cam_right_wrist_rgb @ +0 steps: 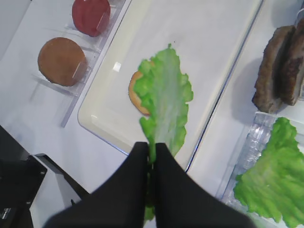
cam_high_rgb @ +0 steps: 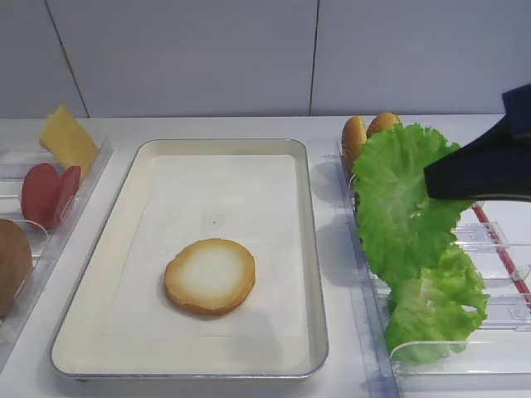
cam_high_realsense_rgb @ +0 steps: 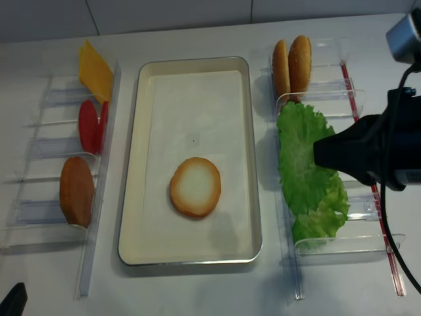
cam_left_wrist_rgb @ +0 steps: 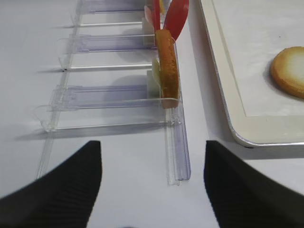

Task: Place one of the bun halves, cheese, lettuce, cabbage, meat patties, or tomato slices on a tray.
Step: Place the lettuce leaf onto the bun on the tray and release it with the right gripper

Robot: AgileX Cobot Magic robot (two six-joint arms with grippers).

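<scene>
- Beside the tray's [cam_high_rgb: 311,249] right rim, the right gripper [cam_right_wrist_rgb: 151,159] is clamped on the lettuce [cam_high_rgb: 402,195], lifted above the right-hand bins [cam_high_realsense_rgb: 378,247].
- Near the tray's front, one bun half [cam_high_rgb: 210,275] lies cut face up.
- Left gripper [cam_left_wrist_rgb: 152,183]: fingers spread wide, holding nothing.

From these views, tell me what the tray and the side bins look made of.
Tray: probably enamelled or painted metal; cream, glossy, rounded raised rim catching highlights, with matte white paper lining.
Bins: clear hard plastic, likely acrylic; see-through walls with bright edge glints, the table showing through.
</scene>
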